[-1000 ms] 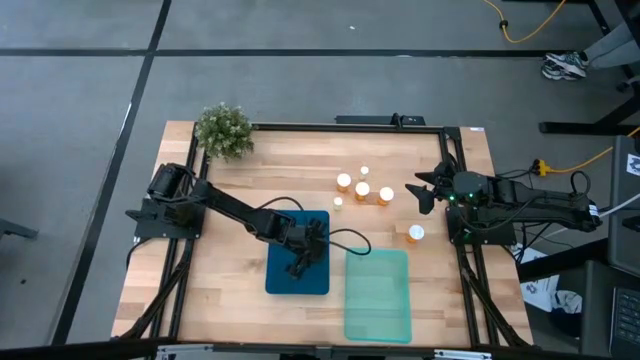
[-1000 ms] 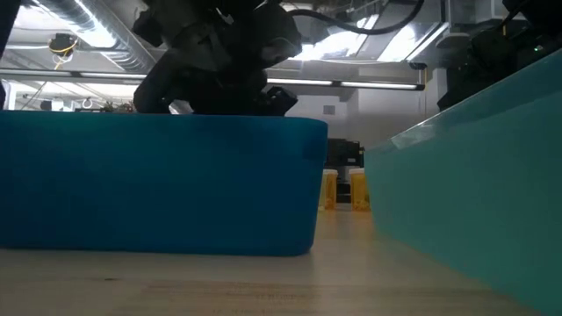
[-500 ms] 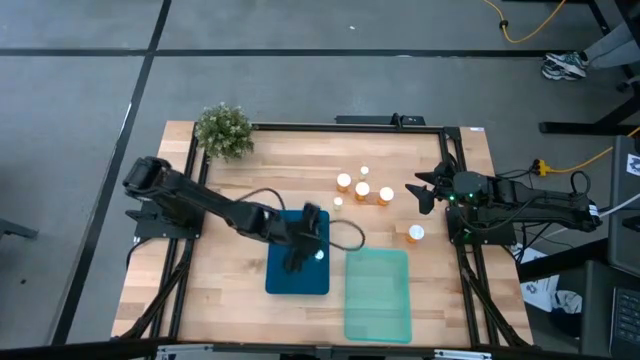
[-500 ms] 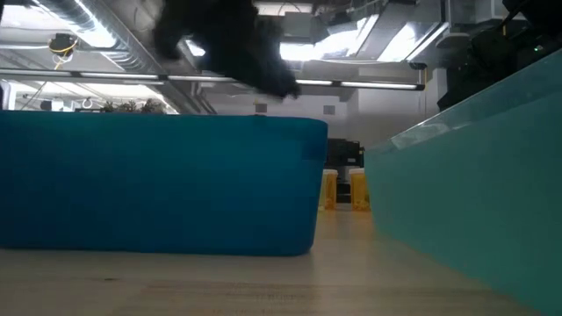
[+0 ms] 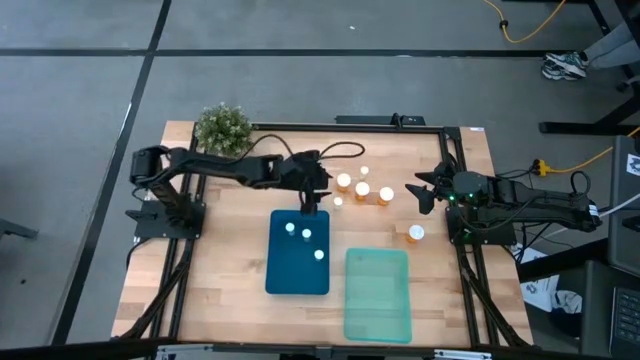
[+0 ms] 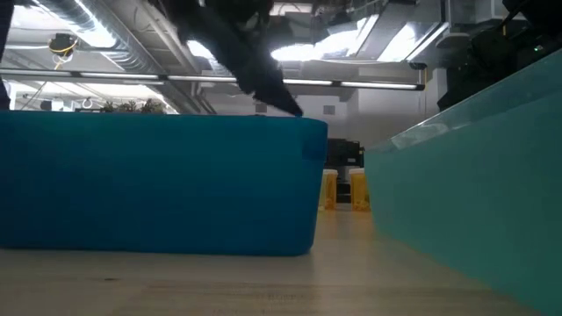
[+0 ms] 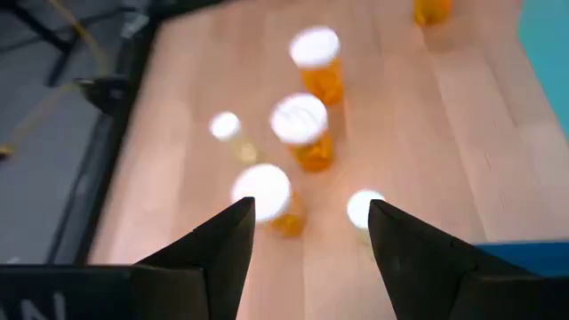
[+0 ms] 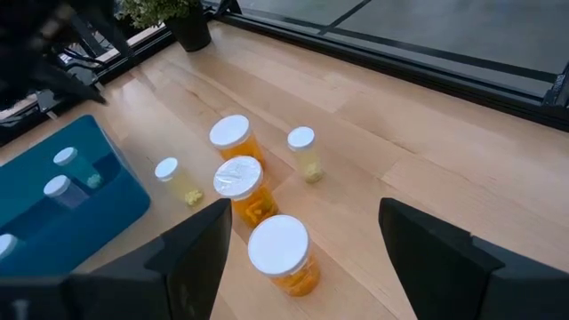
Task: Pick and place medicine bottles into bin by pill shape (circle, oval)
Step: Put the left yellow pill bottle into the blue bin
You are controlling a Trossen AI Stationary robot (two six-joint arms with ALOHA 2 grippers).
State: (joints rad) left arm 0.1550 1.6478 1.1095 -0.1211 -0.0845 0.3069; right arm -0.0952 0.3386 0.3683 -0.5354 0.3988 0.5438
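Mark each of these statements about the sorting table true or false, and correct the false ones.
1. Three bottles lie inside the blue bin. True.
2. The teal bin holds two bottles. False: no bottle shows in it.
3. The left end effector is shut on a bottle. False: it is open and empty, above the table between the blue bin and the loose bottles.
4. The right end effector is open near the table's right edge. True.
5. The potted plant stands at the table's far left corner. True.

three pale bottles [image 5: 305,236] in blue bin [image 5: 298,275], six upright bottles [image 5: 361,189] on table
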